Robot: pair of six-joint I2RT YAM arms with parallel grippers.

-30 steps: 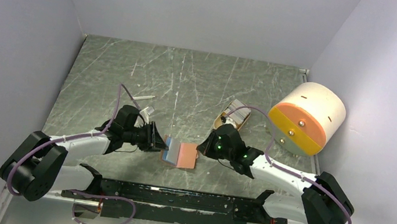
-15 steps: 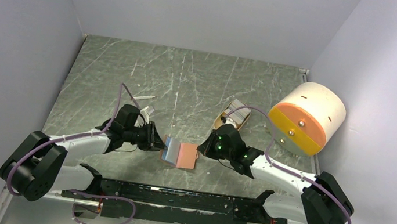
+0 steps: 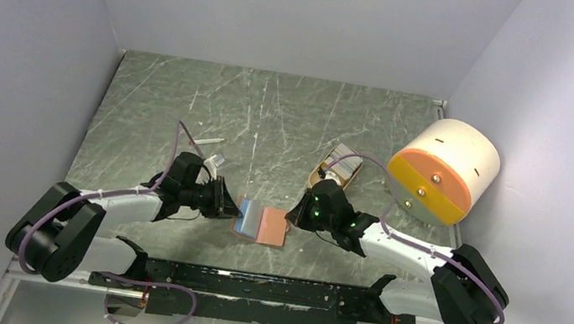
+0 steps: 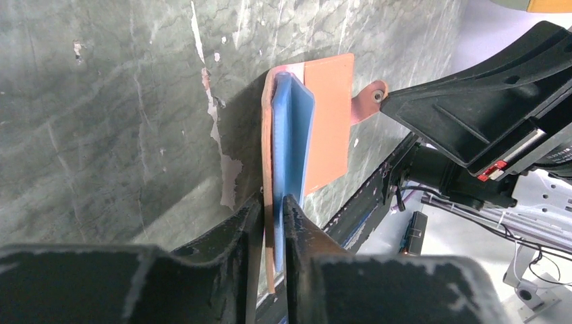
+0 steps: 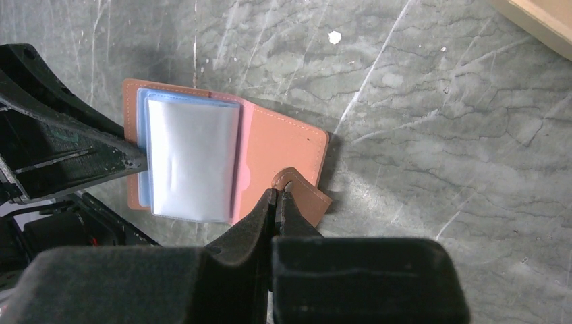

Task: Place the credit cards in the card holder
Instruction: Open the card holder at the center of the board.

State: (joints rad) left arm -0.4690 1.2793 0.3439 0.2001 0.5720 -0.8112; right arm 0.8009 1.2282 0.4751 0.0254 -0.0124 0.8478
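The reddish-brown card holder lies open on the table between my two grippers. Its light blue plastic sleeves sit on its left half, and in the right wrist view the sleeves carry a glossy whitish face. My left gripper is shut on the card holder's left edge. One jaw presses the leather, the other presses the blue sleeves. My right gripper is shut on the holder's snap tab at its right edge.
A tan oblong tray with cards stands behind the right gripper. A big cream-and-orange cylinder lies at the right wall. A small white stick lies behind the left arm. The black rail runs along the near edge.
My left gripper's jaws have narrowed onto the holder's left edge and the blue sleeves. The holder has turned very slightly. The right gripper has kept its hold on the tab.
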